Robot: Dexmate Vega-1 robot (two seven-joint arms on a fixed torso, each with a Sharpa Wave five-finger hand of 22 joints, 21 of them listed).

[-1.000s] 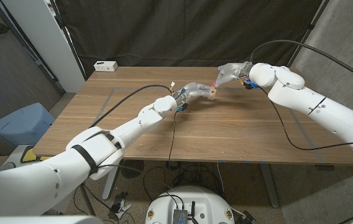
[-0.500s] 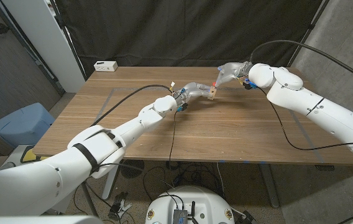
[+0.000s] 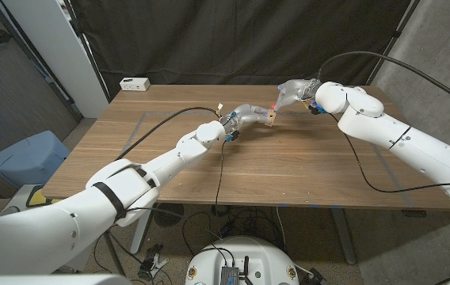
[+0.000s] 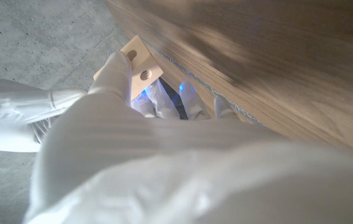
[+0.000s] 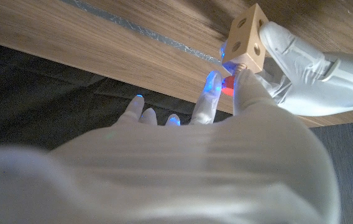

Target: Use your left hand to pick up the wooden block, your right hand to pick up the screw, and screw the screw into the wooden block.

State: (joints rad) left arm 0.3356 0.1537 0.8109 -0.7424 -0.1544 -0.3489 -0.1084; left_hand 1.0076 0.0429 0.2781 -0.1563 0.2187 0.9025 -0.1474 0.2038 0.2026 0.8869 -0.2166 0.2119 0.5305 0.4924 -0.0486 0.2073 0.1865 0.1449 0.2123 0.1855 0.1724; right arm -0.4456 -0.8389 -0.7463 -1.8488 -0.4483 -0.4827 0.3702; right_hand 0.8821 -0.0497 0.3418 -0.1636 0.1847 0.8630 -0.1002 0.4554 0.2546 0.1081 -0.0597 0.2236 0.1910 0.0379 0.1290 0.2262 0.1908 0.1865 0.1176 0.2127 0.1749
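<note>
My left hand (image 3: 248, 115) holds a small pale wooden block (image 3: 270, 119) with round holes just above the far middle of the table. In the left wrist view the block (image 4: 137, 61) sticks out past my fingers. My right hand (image 3: 292, 93) pinches a red-headed screw (image 3: 274, 106) right above the block. The right wrist view shows the red screw head (image 5: 227, 86) between my fingertips, held just off the block (image 5: 247, 43). A bit of the screw's shaft shows.
A white box (image 3: 135, 83) sits at the table's far left corner. Strips of grey tape (image 3: 139, 125) mark the wooden tabletop. A black curtain hangs behind the table, and a blue bin (image 3: 24, 158) stands on the floor to the left.
My right forearm has shifted slightly left. Both hands, the block and the screw stay together at the same spot.
</note>
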